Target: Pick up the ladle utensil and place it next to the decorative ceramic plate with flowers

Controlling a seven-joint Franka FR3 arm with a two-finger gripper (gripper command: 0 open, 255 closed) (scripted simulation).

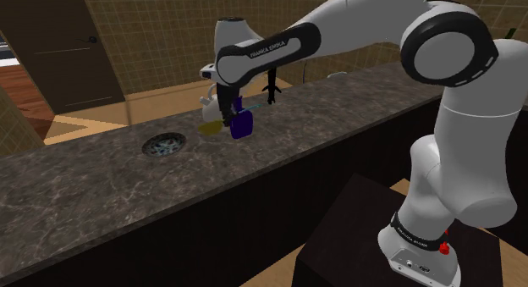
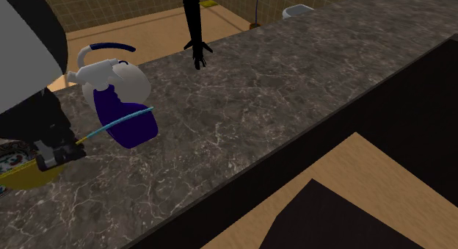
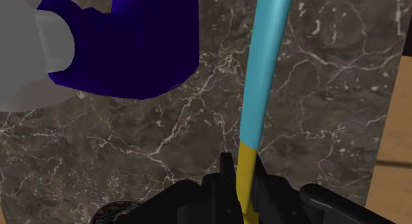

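In the shoulder view the flowery plate (image 1: 163, 144) lies on the dark counter (image 1: 85, 184). At its 2 o'clock is the yellow and blue ladle (image 1: 210, 124). The gripper (image 1: 224, 103) squeezes the yellow handle tight between its jaws. A blue spray bottle (image 1: 241, 123) is just beside, at 3 o'clock. The grab looks done. Next: carry the ladle toward 8 o'clock, beside the plate.

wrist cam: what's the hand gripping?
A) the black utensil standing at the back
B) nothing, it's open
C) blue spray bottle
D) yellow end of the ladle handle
D: the hand is shut on the yellow end of the ladle; the blue spray bottle sits off to one side, clear of the hand.
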